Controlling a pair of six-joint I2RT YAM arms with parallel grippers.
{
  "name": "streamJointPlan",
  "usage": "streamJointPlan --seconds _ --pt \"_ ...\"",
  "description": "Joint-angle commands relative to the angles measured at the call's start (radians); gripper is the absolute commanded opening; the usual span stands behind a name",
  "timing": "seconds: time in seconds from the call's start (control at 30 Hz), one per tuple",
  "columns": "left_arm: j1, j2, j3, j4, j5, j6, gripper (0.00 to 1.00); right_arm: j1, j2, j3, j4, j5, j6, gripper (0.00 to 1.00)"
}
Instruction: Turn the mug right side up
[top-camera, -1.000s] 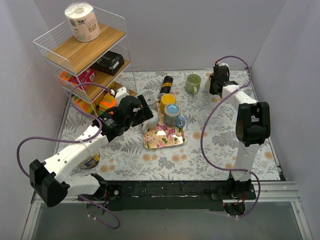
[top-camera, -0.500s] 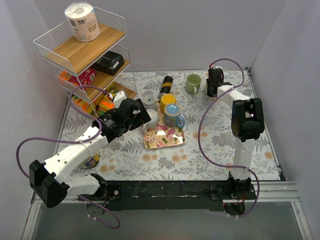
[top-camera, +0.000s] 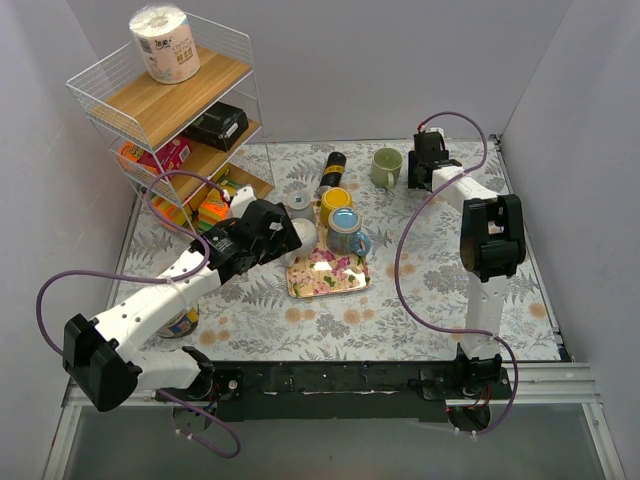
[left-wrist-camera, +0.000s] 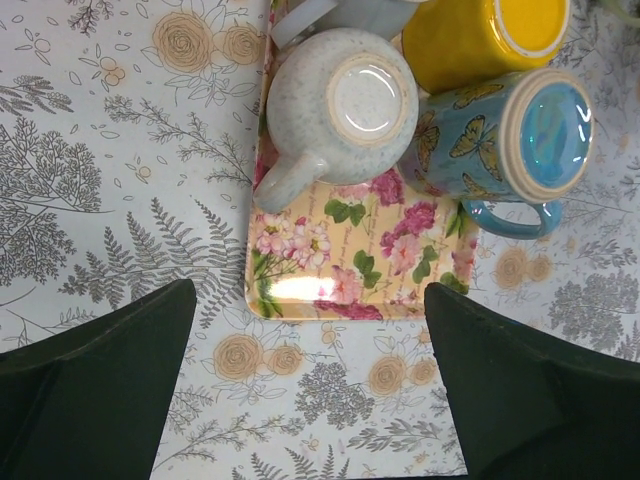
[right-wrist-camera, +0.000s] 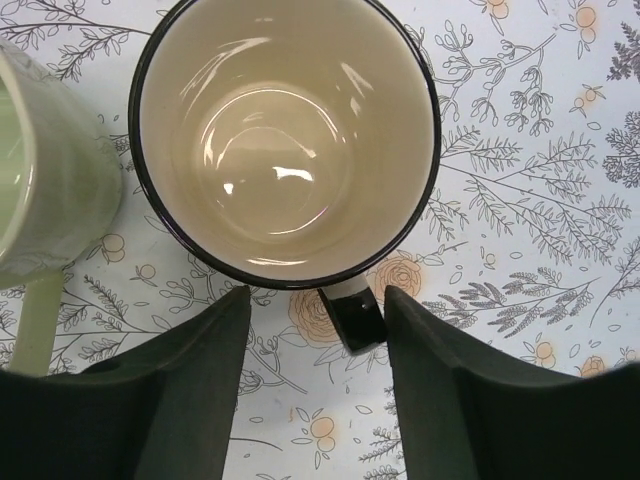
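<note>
Floral tablecloth, tray, upside-down speckled mug beside yellow mug, blue mug; left end effector, right end effector wide.

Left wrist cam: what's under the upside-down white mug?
The white mug stands base up on the floral tray, at one edge. Whatever is inside it, and the patch of tray beneath, is covered by the mug's own body.
</note>
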Motion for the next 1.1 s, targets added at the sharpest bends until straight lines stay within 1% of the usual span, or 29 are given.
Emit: streamJointPlan --seconds 0.0,0.1,0.27,0.37,0.4,0.43,0.47,0.53,0.57,0.6,0.7,0.73,0.8,0.87,1.07 --pt "0.006 0.021 -0.007 0.025 -0.007 0.072 0.98 0.005 -0.1 0.052 -0.022 0.022 0.027 0.65" --pt "0.008 0.046 -0.015 0.053 -0.008 0.112 0.98 0.004 -0.144 0.059 -0.087 0.01 0.056 0.71" --pt "0.014 0.11 -0.032 0.103 0.007 0.169 0.98 0.004 -0.242 0.043 -0.21 -0.063 0.131 0.75" --pt "0.017 0.17 -0.034 0.136 -0.002 0.229 0.98 0.005 -0.339 -0.019 -0.269 -0.137 0.183 0.75" --pt "0.017 0.184 -0.035 0.16 -0.005 0.253 0.98 0.005 -0.395 -0.045 -0.282 -0.161 0.196 0.75" --pt "0.02 0.199 -0.037 0.172 -0.013 0.272 0.98 0.004 -0.426 -0.093 -0.284 -0.192 0.206 0.75" --pt "0.024 0.216 -0.046 0.191 -0.004 0.322 0.98 0.004 -0.457 -0.122 -0.287 -0.243 0.211 0.75" --pt "0.041 0.231 -0.055 0.269 0.029 0.376 0.98 0.004 -0.547 -0.196 -0.29 -0.29 0.23 0.75" --pt "0.049 0.242 -0.058 0.294 0.074 0.428 0.98 0.004 -0.577 -0.217 -0.29 -0.324 0.24 0.74" --pt "0.055 0.247 -0.057 0.324 0.09 0.444 0.98 0.004 -0.63 -0.234 -0.301 -0.336 0.248 0.74" --pt "0.075 0.268 -0.055 0.36 0.142 0.493 0.93 0.004 -0.724 -0.302 -0.316 -0.378 0.266 0.74" --pt "0.083 0.277 -0.057 0.363 0.147 0.497 0.88 0.004 -0.742 -0.314 -0.319 -0.383 0.269 0.74" --pt "0.089 0.302 -0.06 0.37 0.161 0.519 0.84 0.005 -0.793 -0.343 -0.331 -0.386 0.276 0.73" --pt "0.095 0.322 -0.057 0.367 0.168 0.528 0.75 0.004 -0.819 -0.359 -0.342 -0.384 0.276 0.73" --pt "0.095 0.362 -0.069 0.381 0.213 0.548 0.66 0.002 -0.881 -0.362 -0.385 -0.364 0.277 0.73"
